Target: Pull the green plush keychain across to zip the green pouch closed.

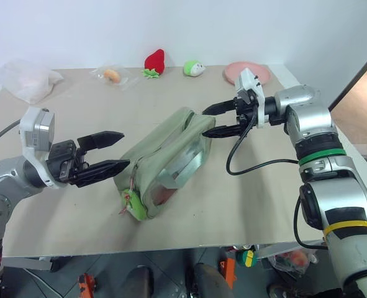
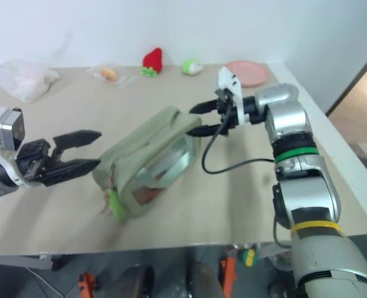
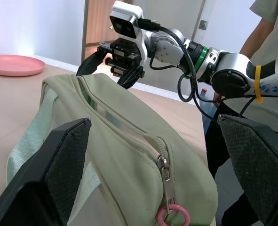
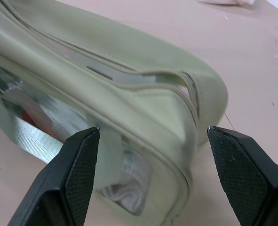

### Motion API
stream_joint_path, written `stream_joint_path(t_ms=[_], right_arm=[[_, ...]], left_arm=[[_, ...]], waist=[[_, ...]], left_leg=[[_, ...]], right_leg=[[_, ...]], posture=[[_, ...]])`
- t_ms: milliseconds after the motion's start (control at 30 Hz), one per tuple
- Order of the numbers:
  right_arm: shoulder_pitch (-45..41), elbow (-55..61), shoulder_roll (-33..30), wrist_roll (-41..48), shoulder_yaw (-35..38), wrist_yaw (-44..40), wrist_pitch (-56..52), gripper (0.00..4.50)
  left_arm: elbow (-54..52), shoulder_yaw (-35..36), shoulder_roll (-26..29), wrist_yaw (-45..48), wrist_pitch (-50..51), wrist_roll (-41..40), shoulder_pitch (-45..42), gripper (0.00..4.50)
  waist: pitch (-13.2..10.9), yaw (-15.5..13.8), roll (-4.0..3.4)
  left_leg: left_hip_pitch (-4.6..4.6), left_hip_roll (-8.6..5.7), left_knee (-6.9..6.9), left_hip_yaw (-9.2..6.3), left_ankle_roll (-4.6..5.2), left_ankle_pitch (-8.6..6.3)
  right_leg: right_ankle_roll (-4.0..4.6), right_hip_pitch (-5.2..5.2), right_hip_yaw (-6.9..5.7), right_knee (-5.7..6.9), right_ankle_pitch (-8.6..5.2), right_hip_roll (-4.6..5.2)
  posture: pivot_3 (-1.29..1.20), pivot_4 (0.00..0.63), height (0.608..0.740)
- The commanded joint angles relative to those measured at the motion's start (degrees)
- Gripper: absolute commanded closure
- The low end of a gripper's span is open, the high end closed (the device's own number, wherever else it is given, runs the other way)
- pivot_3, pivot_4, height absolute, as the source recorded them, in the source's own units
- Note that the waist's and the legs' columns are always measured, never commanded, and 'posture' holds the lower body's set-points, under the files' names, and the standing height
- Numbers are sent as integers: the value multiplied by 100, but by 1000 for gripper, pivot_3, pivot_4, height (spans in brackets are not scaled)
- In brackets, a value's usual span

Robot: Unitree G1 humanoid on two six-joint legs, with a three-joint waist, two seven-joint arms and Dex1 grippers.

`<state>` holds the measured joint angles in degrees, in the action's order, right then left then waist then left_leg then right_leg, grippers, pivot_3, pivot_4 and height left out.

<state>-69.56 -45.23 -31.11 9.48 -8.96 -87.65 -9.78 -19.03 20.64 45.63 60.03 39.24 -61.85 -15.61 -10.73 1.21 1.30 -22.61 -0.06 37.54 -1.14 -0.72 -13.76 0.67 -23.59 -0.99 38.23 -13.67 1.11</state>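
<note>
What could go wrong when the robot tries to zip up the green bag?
The green pouch lies loose on the table, and neither open gripper holds it, so it might slide when pulled. The green plush keychain is small and dangles at the end near the left gripper, so that gripper could miss it. The right gripper may catch the pouch's far end poorly.

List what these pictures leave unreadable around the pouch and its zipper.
- green plush keychain: cut off below the pink ring in the left wrist view.
- green pouch: contents blurred behind its glaring clear window.
- Zipper slider's exact position: too small in the head views.
</note>
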Motion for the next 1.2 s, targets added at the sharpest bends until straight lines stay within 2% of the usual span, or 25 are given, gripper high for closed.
stream_joint_path(t_ms=[33, 100, 133, 167, 200, 333, 367, 567, 733, 1133, 1200], right_arm=[[101, 332, -16, 164, 118, -194, -118, 983], [217, 442, -61, 205, 126, -251, -177, 983], [271, 497, -86, 223, 127, -278, -206, 1223], [326, 546, -112, 239, 130, -301, -224, 1223], [362, 581, -125, 256, 139, -308, -264, 1693], [410, 630, -134, 287, 202, -132, -360, 2661], [395, 616, -123, 294, 238, -10, -393, 3128], [434, 785, -187, 460, 317, -32, -716, 3128], [582, 1050, -224, 610, 329, -127, -855, 4438], [972, 1890, -474, 1066, 541, 10, -1306, 4438], [1431, 2898, -627, 1209, 808, 428, -1535, 4438]], left_arm=[[-137, 146, 11, -24, -14, -94, 18, 0], [-136, 145, -1, -35, -20, -102, 17, 0], [-132, 141, -7, -37, -22, -106, 11, 0], [-128, 130, -16, -40, -26, -104, 1, 0], [-119, 116, -25, -40, -29, -101, -13, 0], [-103, 75, -52, -49, -37, -101, -51, 0], [-100, 68, -58, -52, -41, -98, -57, 0], [-85, 39, -113, -61, -42, -76, -94, 0], [-72, 35, -141, -68, -50, -65, -120, 0], [83, 315, -157, -195, -123, -120, -179, 0], [268, 649, -56, -335, -176, -89, -169, 0]], waist=[[0, 0, 0], [0, 0, 0], [0, 0, 0], [0, 0, 0], [0, 0, 0], [0, 2, 0], [0, 3, 0], [0, 0, 0], [0, -2, 0], [0, -5, 0], [0, -7, 1]], left_leg=[[0, 0, 0, 1, 0, 0], [0, 0, 0, 1, 0, 0], [0, -1, 1, 1, 0, 0], [0, 0, 1, 1, 0, 0], [0, 0, 0, 1, 0, 0], [0, -1, 0, 0, 0, 0], [1, -1, 0, 4, 0, 0], [3, 2, 0, 4, 0, 0], [2, 2, 0, 4, 0, 0], [1, 1, 1, 4, 0, 0], [0, 1, 0, 3, 0, 0]], right_leg=[[-1, 0, 0, 0, 1, 0], [-2, 0, 1, 0, 1, 0], [-1, 0, 1, 0, 1, 0], [-1, 0, 2, 0, 1, 0], [-1, -1, 2, 0, 1, 0], [-2, 1, 2, 0, 1, 0], [-3, 0, 5, 0, 1, 0], [-2, 0, 8, 1, 1, -6], [-3, 0, 9, 1, 1, -6], [-7, 0, 13, 1, 1, -6], [-7, -1, 13, 0, 0, -6]], posture=[[0, 150, 740], [0, 150, 740], [0, 150, 740], [0, 150, 740], [0, 150, 740], [0, 150, 740], [0, 150, 740], [0, 150, 740], [0, 150, 740], [0, 150, 740], [0, 150, 740]])
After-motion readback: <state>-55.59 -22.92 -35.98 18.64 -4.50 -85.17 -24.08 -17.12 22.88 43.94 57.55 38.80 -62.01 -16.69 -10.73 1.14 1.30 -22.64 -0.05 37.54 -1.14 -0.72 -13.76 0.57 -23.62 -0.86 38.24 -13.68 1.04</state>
